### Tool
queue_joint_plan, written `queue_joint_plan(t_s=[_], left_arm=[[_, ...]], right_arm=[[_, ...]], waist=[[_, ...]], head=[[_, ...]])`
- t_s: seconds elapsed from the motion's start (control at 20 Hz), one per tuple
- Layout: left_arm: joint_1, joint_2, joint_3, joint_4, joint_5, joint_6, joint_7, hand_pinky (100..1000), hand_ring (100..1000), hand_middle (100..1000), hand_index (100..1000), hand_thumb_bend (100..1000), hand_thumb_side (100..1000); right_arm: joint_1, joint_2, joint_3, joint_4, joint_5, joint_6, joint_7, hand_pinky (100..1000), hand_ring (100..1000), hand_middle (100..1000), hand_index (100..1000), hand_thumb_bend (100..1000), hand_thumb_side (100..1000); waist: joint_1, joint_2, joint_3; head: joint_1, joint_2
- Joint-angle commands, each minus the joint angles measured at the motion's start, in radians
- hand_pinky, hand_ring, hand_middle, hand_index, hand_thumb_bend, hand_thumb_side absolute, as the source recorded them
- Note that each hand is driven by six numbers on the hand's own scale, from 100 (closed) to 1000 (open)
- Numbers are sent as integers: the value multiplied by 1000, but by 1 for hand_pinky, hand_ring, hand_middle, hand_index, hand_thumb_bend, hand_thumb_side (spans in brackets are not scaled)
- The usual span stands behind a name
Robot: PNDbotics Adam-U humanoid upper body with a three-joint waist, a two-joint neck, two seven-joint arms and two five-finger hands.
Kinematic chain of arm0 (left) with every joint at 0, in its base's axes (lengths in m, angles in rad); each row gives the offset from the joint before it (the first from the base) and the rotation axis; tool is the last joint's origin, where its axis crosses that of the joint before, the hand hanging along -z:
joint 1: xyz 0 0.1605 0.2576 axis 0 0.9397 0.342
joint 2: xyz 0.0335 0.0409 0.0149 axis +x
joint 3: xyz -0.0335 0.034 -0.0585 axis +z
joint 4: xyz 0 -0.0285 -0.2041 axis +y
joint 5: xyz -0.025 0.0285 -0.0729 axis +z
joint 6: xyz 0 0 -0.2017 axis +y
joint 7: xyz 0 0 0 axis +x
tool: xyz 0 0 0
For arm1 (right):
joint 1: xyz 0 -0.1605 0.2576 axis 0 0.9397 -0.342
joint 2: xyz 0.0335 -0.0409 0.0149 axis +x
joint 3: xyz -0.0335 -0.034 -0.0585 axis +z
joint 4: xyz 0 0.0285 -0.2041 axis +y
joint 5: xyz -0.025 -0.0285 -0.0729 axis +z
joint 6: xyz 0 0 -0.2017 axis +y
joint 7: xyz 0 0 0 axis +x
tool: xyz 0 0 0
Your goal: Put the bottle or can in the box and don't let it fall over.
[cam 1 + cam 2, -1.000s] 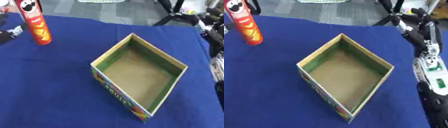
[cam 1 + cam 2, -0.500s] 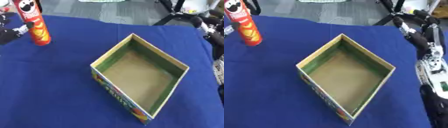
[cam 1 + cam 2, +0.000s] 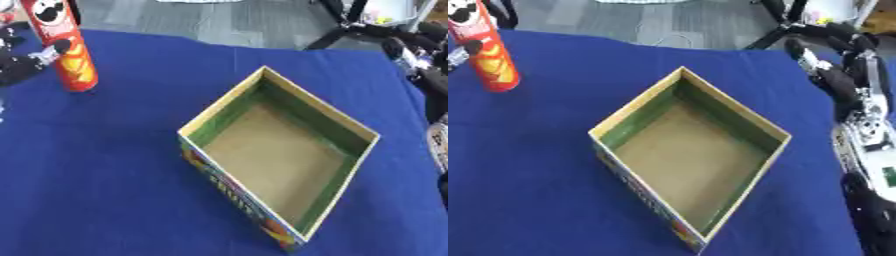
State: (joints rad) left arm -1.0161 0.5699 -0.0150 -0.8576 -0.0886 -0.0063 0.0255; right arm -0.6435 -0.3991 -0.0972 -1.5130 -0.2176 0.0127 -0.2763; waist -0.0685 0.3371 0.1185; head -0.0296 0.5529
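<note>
**Left hand at the can, box empty**

Tall red cylindrical crisp can (image 3: 66, 47) stands upright, far left on the blue tablecloth (image 3: 105, 175), well apart from the open cardboard box w/ green inner walls (image 3: 280, 155) in the middle (nothing inside). Robot's left hand (image 3: 31, 62) touches the can's left side; can't tell if fingers are closed round it. Right hand (image 3: 837, 65) at far right, fingers straight, apart.

One can (image 3: 63, 47), one box (image 3: 278, 155), two hands (image 3: 26, 62) (image 3: 852, 75).
</note>
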Motion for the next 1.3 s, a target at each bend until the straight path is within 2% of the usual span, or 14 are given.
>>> queue_joint_plan(t_s=[0.05,0.3,0.95,1.3], left_arm=[[-29,14,10,-18,7,-1,11,841,1000,992,929,716,539],[-33,14,11,-21,15,0,15,841,1000,993,928,733,549],[-56,19,22,-4,-4,15,95,842,1000,993,927,745,553],[-63,20,17,-7,-16,13,77,849,1000,995,929,825,588]], right_arm=[[-20,-17,-2,-20,-9,-3,5,738,953,1000,781,771,305],[-22,-15,-1,-20,-12,-3,6,738,950,1000,780,771,303],[-35,-14,4,-22,-18,-4,15,739,949,1000,779,771,297],[-36,-13,4,-22,-22,-5,16,739,948,1000,779,768,295]], waist=[[8,-17,-3],[8,-11,-6],[13,12,-25],[14,20,-29]], head=[[-13,-19],[-25,-29],[-9,-65],[-4,-67]])
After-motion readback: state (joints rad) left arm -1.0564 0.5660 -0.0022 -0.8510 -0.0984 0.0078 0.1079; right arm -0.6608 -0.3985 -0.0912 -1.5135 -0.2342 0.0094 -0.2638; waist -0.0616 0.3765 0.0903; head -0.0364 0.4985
